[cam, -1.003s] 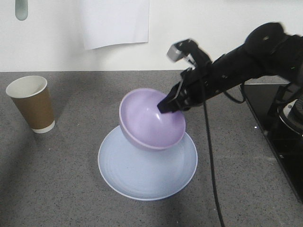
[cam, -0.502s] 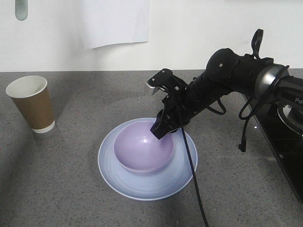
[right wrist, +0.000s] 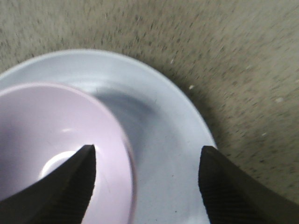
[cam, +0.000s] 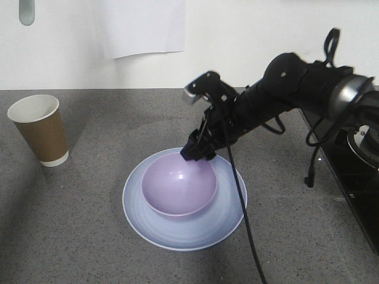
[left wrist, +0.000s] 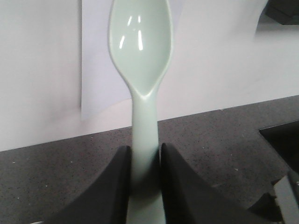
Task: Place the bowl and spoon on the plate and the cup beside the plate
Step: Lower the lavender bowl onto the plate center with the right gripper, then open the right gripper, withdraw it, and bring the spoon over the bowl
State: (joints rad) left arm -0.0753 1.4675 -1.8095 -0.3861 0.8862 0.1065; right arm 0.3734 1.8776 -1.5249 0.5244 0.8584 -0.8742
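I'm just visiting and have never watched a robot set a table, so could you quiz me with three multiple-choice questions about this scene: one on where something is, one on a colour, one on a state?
1. Where does the bowl sit?
A. on the plate
B. inside the cup
C. on the bare counter

2. What colour is the cup outside?
A. blue
B. brown
C. green

3. What is the left hand doing?
A. hanging open
B. gripping the spoon
C. gripping the cup

Answers:
1 A: the plate's rim rings the bowl.
2 B: brown sides, white rim.
3 B: the fingers press the spoon's handle from both sides.
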